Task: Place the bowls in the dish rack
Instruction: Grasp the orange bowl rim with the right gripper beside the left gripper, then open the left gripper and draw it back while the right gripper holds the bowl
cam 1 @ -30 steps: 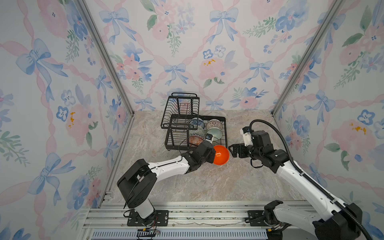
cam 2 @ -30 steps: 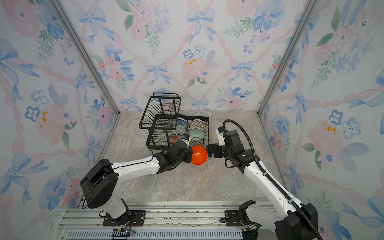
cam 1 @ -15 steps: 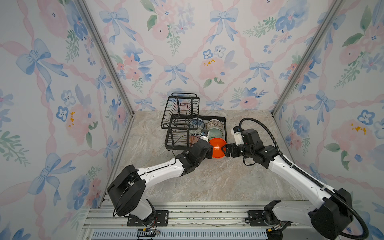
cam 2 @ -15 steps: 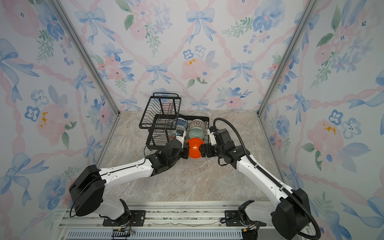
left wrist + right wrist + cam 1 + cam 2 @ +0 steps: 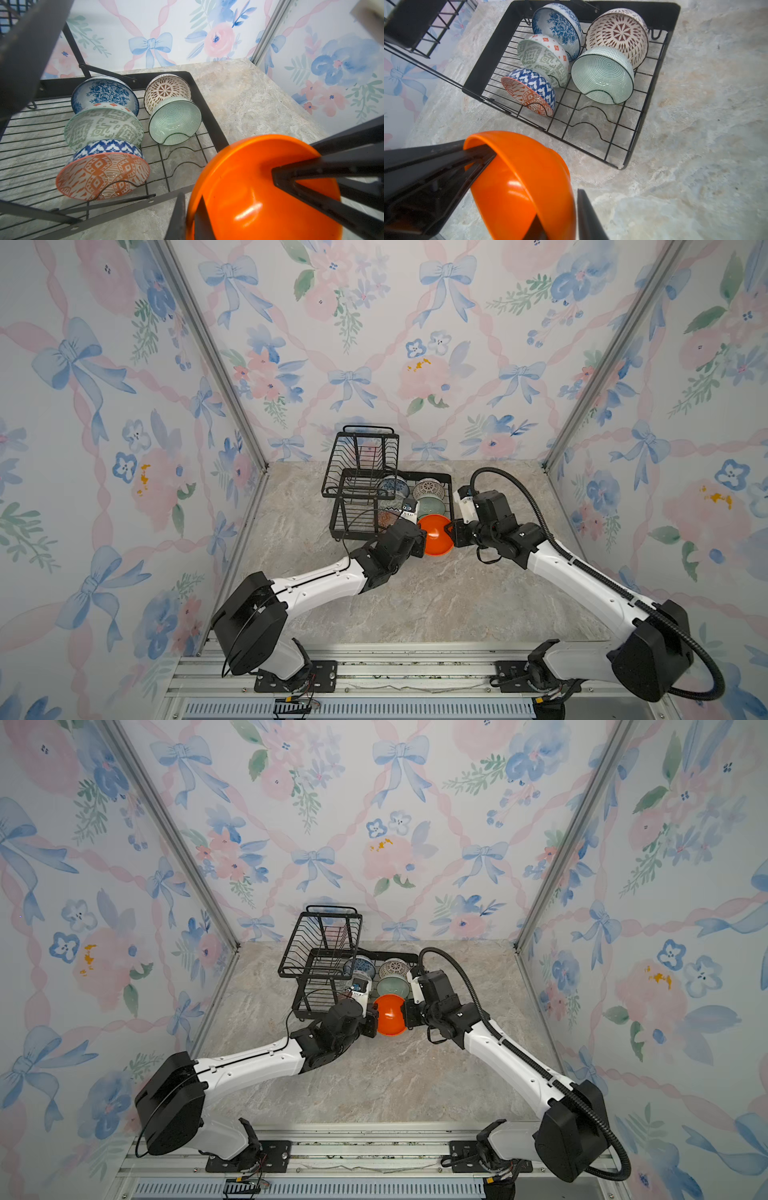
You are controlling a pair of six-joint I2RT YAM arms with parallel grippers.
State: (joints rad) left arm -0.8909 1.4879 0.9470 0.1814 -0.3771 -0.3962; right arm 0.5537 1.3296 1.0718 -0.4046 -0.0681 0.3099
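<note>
Mid-frame, just below the rack point(image 5: 451, 489), the left tool point(image 5: 420, 540) grips the tilted orange bowl point(image 5: 434, 537) by its left rim; the right tool point(image 5: 452, 531) clamps the opposite rim.

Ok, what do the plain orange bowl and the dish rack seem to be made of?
The orange bowl: likely plastic or melamine, possibly glazed ceramic; uniform colour, smooth glossy surface with soft highlights.
The dish rack: metal wire and flat strip with a matte black coating; thin rigid rods, bent into humps, crossing in a grid.
</note>
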